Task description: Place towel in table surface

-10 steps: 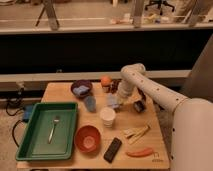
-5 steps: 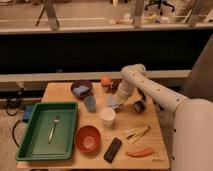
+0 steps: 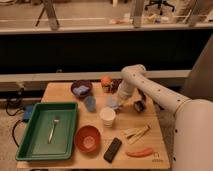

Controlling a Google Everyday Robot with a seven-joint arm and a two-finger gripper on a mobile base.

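Gripper (image 3: 114, 102) sits behind cup (image 3: 107, 116), right of tray (image 3: 31, 131), over table (image 3: 155, 145).

White hand (image 3: 116, 102), green tray (image 3: 35, 146), red bowl (image 3: 88, 139).

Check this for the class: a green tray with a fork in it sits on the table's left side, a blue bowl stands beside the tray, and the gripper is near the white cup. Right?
One detail is wrong. In the camera view, the bowl beside the green tray is red, not blue. The fork lies in the tray on the table, and the gripper hangs by the white cup.
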